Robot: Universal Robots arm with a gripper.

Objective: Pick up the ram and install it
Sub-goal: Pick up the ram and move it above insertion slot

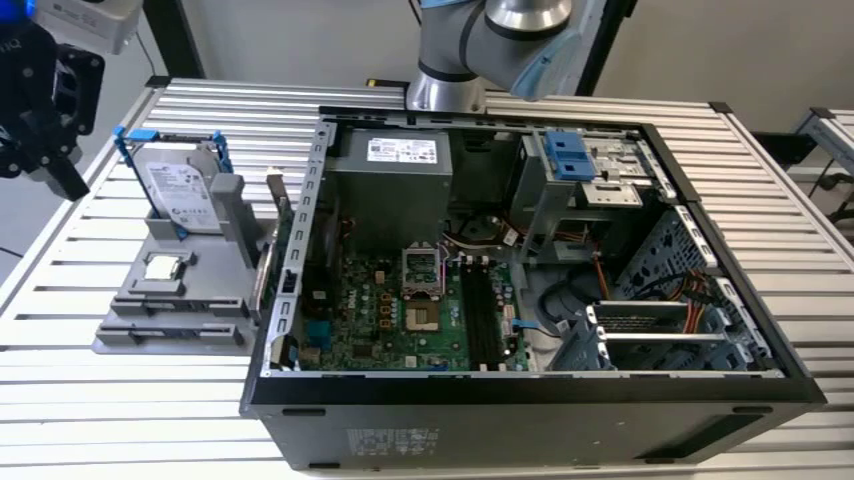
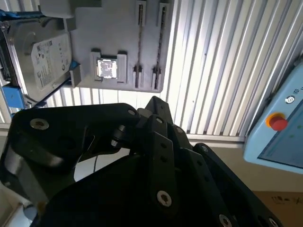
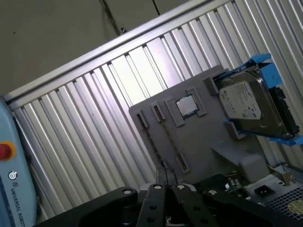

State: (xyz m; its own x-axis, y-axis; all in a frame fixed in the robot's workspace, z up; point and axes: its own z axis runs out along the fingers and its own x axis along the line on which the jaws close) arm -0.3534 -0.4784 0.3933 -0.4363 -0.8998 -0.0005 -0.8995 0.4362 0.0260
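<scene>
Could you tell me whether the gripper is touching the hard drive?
Apart: the exterior view shows table slats between the gripper, at the exterior view's left, and the hard drive.

A white printed label covers the face of the hard drive [image 1: 180, 190] at the exterior view's left, its print too small to make out. A white sticker [image 1: 402, 150] sits on the power supply [image 1: 387, 195], and another label [image 1: 394, 441] on the computer case's [image 1: 561, 425] near wall. In the first wrist view, dark lettering runs along the pale-blue teach pendant [image 3: 19, 194] beside its red button [image 3: 4, 151].
</scene>
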